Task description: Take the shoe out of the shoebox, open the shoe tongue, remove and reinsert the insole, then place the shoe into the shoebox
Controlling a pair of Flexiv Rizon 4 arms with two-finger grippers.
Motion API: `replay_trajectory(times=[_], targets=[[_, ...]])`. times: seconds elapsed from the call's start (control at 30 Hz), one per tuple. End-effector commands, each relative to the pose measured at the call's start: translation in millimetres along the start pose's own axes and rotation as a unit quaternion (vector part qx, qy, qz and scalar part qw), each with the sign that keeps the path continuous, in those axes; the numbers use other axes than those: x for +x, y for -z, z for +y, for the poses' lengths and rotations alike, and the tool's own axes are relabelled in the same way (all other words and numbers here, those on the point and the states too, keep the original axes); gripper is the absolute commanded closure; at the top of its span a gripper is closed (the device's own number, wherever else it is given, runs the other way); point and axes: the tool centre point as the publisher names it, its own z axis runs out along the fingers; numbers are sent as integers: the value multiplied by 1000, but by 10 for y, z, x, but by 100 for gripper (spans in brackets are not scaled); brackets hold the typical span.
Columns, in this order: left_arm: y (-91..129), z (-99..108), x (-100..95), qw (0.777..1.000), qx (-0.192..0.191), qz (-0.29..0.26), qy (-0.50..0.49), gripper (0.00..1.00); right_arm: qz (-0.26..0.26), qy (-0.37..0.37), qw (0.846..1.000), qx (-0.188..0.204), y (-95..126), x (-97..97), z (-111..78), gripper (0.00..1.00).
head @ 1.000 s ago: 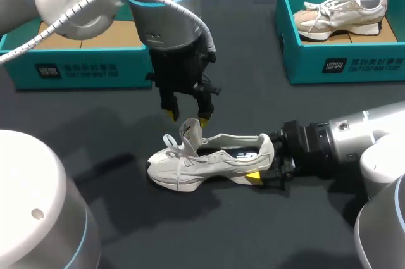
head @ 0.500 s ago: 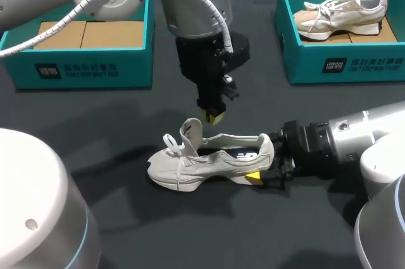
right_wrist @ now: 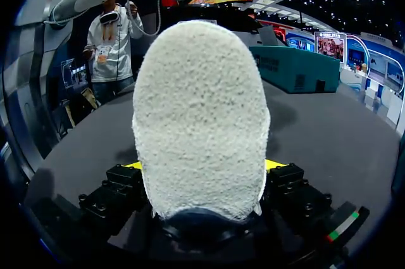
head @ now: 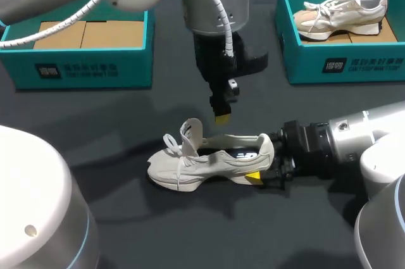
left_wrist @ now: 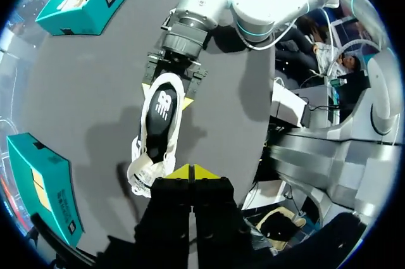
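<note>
Since a second ago my left arm has swung away from the shoe's tongue, turned its wrist and closed its fingers, which stood apart then.

From the head view, my left gripper hangs above the middle of the shoe, clear of it, yellow tips pressed together on nothing. The shoe lies on its sole on the dark matte table, tongue pulled upright and toe towards my left. My right gripper clamps the heel from both sides, one yellow tip showing against its near side. At the far left stands a teal shoebox with a bare cardboard floor. At the far right a second teal shoebox holds another shoe.

From my left wrist, the closed tips point down at the shoe's open mouth, where the dark insole lies flat inside. My right arm grips the heel at the far end, and the shoe's shadow falls on the grey surface beside it.

From my right wrist, the rough pale heel fills the space between my fingers, with a sliver of yellow on either side. A teal box sits ahead on the table, probably the bare one, though I can't be sure from here.
</note>
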Motion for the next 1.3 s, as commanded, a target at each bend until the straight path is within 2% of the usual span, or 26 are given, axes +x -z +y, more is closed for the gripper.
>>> replay_trajectory(times=[0.03, 0.37, 0.57, 0.7, 1.07, 1.3], targets=[[-232, -28, -41, 995, 43, -24, -88, 100, 0, 0, 1000, 2, 4, 9, -2, 100], [-232, -28, -41, 995, 43, -24, -88, 100, 0, 0, 1000, 2, 4, 9, -2, 100], [-642, -213, -116, 993, 45, -24, -106, 100, 0, 0, 1000, 2, 4, 9, -2, 100], [-833, -292, -214, 992, 45, -26, -114, 100, 0, 0, 1000, 2, 4, 9, -2, 100], [-853, -296, -235, 991, 52, -23, -124, 100, 0, 0, 1000, 2, 4, 9, -2, 100], [-1263, -466, -443, 993, 39, -11, -109, 100, 0, 0, 1000, 2, 4, 9, -2, 100]])
